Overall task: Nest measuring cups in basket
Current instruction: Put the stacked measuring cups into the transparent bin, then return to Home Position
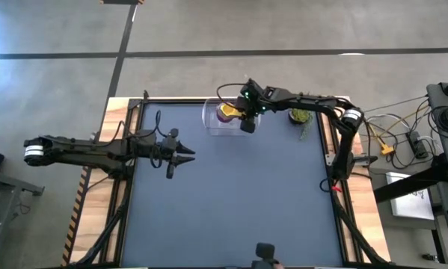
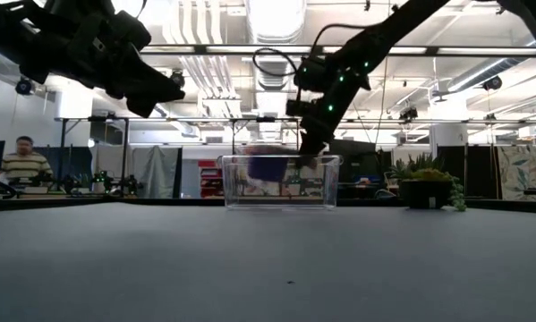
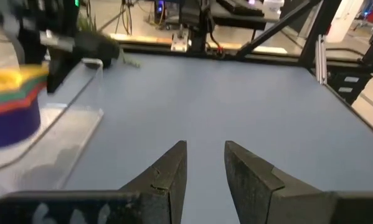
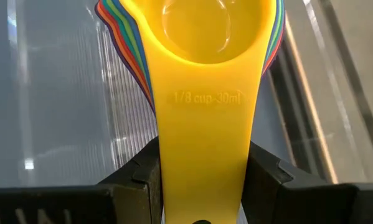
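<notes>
The right gripper point(image 4: 202, 177) is gripping the yellow measuring cup's point(image 4: 202, 74) handle, atop the nested cups point(image 3: 9, 102) inside the clear basket point(image 2: 281, 182). The left gripper point(image 3: 205, 171) is hovering narrowly parted, well apart.

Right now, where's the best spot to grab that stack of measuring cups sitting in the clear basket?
Probably by the flat handles. The right claw already pinches the yellow cup by the two side edges of its handle, with the other cups' handles fanned underneath. The handles stick out sideways from the round bowls, so coming from above the basket, over its open top, looks easiest.
</notes>
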Controlling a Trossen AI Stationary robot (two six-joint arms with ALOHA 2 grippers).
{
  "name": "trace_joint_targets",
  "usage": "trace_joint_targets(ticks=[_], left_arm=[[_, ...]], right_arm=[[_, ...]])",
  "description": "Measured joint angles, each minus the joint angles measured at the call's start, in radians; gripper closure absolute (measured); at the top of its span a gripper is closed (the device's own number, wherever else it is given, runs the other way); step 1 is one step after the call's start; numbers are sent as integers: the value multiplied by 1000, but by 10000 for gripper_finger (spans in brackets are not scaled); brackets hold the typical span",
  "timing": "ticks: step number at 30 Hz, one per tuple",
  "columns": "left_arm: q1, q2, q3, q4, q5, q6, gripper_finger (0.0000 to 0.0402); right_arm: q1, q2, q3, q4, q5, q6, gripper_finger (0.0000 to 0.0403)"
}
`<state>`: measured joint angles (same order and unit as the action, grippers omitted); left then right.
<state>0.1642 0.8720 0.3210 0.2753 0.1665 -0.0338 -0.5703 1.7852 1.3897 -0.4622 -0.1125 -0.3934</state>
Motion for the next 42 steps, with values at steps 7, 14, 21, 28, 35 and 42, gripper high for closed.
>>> trace_joint_targets(ticks=[7,14,21,28,35,42], left_arm=[[0,-10,0,3,0,10,313],[0,-12,0,1,0,11,313],[0,-12,0,1,0,11,313],[0,-12,0,-6,0,10,313],[2,-22,0,-30,0,-5,313],[4,-138,-1,-111,-1,-10,313]], right_arm=[[-9,67,0,4,-11,-29,267],[-12,76,2,18,-12,-33,231],[-13,72,19,29,4,-37,180],[-13,72,75,-34,3,-36,184],[-13,62,138,-167,10,-28,186],[-15,-33,138,-257,10,-18,211]])
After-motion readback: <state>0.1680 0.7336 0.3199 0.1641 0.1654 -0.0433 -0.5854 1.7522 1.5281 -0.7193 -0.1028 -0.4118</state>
